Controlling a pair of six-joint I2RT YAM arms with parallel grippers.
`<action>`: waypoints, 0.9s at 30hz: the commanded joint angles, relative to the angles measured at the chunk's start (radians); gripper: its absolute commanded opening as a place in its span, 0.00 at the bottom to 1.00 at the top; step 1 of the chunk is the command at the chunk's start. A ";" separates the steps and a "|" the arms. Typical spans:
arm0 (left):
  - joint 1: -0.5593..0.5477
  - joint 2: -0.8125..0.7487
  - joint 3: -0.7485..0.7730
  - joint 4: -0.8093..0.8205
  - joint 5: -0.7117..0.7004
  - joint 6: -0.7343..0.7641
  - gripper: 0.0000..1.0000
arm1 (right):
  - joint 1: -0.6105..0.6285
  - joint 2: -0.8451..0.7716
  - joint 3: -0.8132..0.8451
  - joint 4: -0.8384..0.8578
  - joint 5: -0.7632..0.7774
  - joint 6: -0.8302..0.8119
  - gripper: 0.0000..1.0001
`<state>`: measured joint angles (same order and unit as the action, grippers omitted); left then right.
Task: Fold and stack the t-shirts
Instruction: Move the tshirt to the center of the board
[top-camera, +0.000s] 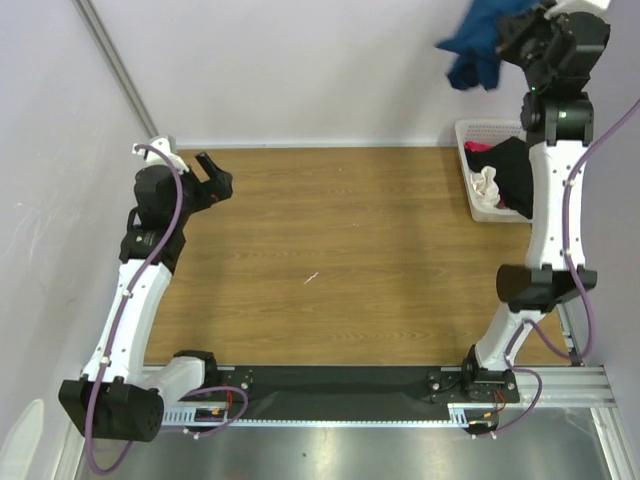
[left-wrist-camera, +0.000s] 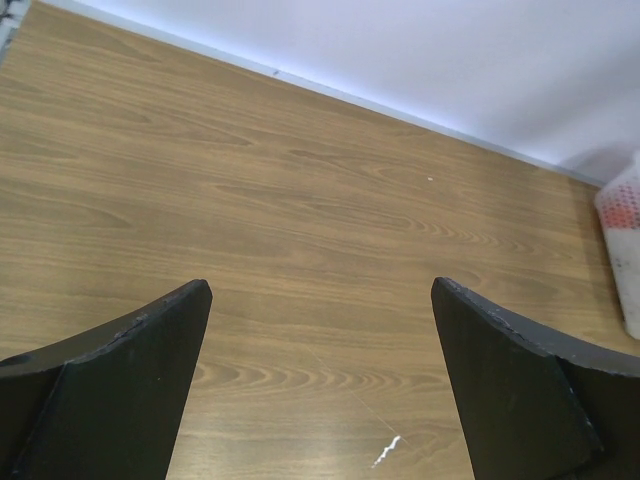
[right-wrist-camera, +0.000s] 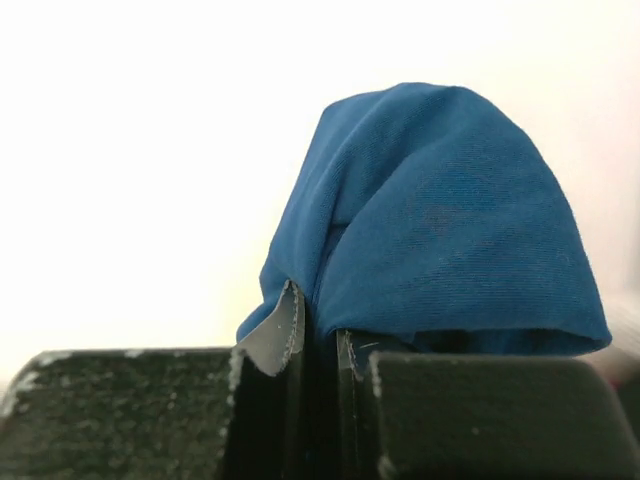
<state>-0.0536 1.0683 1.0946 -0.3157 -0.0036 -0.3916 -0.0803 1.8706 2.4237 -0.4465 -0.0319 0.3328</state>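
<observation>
My right gripper (top-camera: 508, 38) is raised high at the top right, above the basket, and is shut on the dark blue t-shirt (top-camera: 476, 45), which hangs bunched from it. In the right wrist view the blue cloth (right-wrist-camera: 440, 230) is pinched between my closed fingers (right-wrist-camera: 270, 400); its print is hidden. A black t-shirt (top-camera: 512, 172) and a cream-white one (top-camera: 487, 182) lie in the white lattice basket (top-camera: 468, 135), with a bit of pink (top-camera: 478, 148) showing. My left gripper (top-camera: 213, 176) is open and empty over the table's left side; its fingers (left-wrist-camera: 130, 370) frame bare wood.
The wooden table (top-camera: 340, 250) lies between the arms, with a small white scuff (top-camera: 312, 277) near its middle, also in the left wrist view (left-wrist-camera: 388, 451). The basket's edge (left-wrist-camera: 622, 230) shows at the right. A wall stands at the back.
</observation>
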 joint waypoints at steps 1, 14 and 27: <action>0.008 -0.044 0.050 0.058 0.104 0.013 1.00 | 0.095 -0.105 0.020 0.173 -0.152 0.076 0.00; -0.058 -0.048 0.048 0.601 0.709 -0.211 1.00 | 0.364 -0.281 -0.546 0.474 -0.253 0.535 0.00; -0.293 0.094 0.007 0.633 0.407 -0.234 1.00 | 0.425 -0.370 -0.661 0.569 -0.286 0.631 0.00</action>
<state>-0.3466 1.1587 1.1000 0.2214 0.5022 -0.5522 0.3336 1.5887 1.7802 -0.0158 -0.3210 0.9287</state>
